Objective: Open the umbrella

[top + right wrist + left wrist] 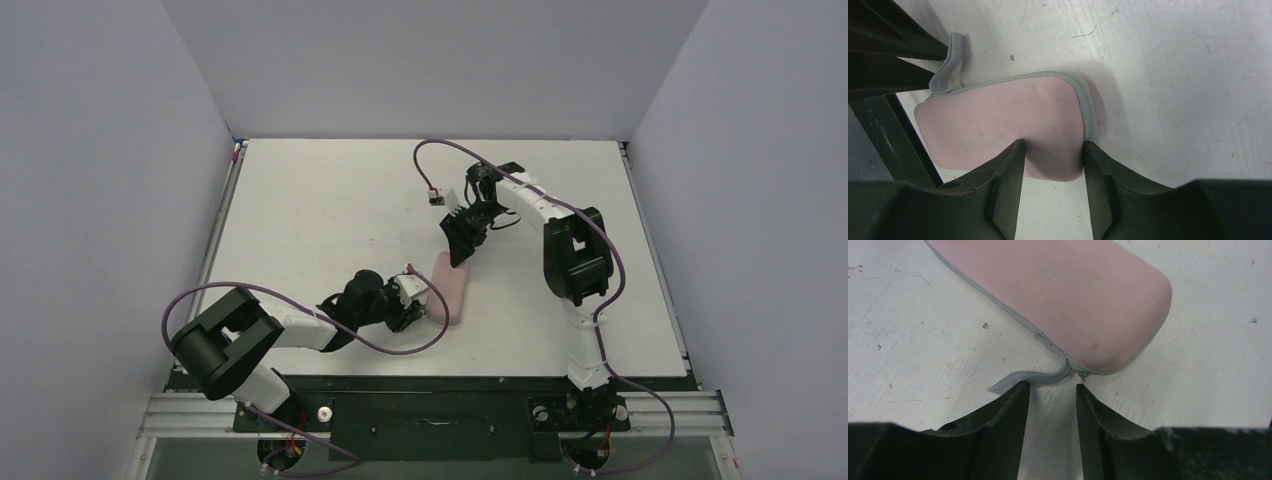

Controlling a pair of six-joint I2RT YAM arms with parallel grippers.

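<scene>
Premises present as a robotics lab test cell. A white table (330, 220) fills the frame centre, enclosed left, right and rear by plain grey partition walls (100, 200). An aluminium rail base (430, 412) with bolted arm mounts runs along the bottom edge.

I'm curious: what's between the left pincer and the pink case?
A grey zipper strip curls from the case toward the left pincer, shown in left wrist view.
</scene>
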